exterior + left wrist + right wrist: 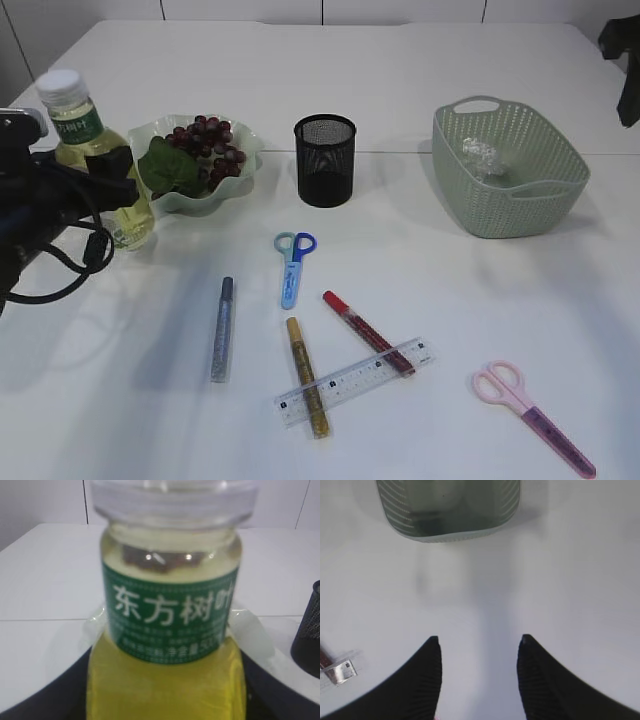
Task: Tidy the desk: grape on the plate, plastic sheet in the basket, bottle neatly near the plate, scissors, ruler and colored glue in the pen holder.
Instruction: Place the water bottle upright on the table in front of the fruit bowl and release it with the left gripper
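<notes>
My left gripper [122,178] is shut on the bottle [82,128] of yellow liquid, upright just left of the plate [240,178]; in the left wrist view the bottle [170,605] fills the frame between the fingers [165,690]. Grapes [212,140] with a leaf lie on the plate. The crumpled plastic sheet [482,156] lies in the green basket [560,185]. Blue scissors [293,264], pink scissors [532,415], a clear ruler [352,383] and silver [222,328], gold [305,372] and red [362,330] glue pens lie on the table. My right gripper [477,641] is open and empty, high above bare table.
The black mesh pen holder [325,160] stands between plate and basket; its edge shows in the left wrist view [307,630]. The basket [450,510] and the ruler's end [340,671] show in the right wrist view. A dark arm part [625,60] is at the top right edge.
</notes>
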`<state>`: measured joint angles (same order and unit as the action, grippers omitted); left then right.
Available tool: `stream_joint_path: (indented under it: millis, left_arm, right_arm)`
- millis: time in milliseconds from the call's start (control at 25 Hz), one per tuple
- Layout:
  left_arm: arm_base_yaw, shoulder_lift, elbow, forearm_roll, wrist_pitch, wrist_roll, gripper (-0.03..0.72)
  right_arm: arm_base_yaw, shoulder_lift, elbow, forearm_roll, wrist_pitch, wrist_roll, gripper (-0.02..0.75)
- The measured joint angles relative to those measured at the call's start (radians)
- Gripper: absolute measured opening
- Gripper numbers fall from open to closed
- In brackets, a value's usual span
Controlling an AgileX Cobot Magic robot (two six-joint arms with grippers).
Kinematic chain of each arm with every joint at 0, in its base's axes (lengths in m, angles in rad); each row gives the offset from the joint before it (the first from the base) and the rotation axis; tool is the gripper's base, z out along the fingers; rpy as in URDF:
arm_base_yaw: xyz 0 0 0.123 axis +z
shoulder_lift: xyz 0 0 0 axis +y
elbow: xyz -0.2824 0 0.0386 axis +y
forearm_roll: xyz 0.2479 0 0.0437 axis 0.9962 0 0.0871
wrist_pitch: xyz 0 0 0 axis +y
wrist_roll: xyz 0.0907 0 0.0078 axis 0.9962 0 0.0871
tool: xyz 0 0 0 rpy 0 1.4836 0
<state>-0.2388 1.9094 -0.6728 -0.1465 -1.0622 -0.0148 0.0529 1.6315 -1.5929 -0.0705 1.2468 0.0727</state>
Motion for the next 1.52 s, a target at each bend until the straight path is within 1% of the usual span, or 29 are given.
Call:
stream_joint_path:
  millis: [320,880,1280,1400,1520]
  left_arm:
    - [0.000,0.056,-0.002,0.000,-0.002,0.000,0.440]
    - [0.000,0.135,-0.015,0.002,-0.062,0.000,0.440]
    - [0.000,0.143,-0.014,0.010,-0.081,0.000,0.441]
    - [0.000,0.143,-0.014,0.010,-0.081,0.000,0.459]
    - [0.000,0.143,-0.014,0.010,-0.081,0.000,0.507]
  right_arm:
    - [0.000,0.000,0.000,-0.031,0.000,0.000,0.398]
    - [0.000,0.000,0.000,-0.031,0.000,0.000,0.398]
    - [0.000,0.000,0.000,-0.031,0.000,0.000,0.398]
    - [0.000,0.000,0.000,-0.031,0.000,0.000,0.398]
    - [0.000,0.000,0.000,-0.031,0.000,0.000,0.398]
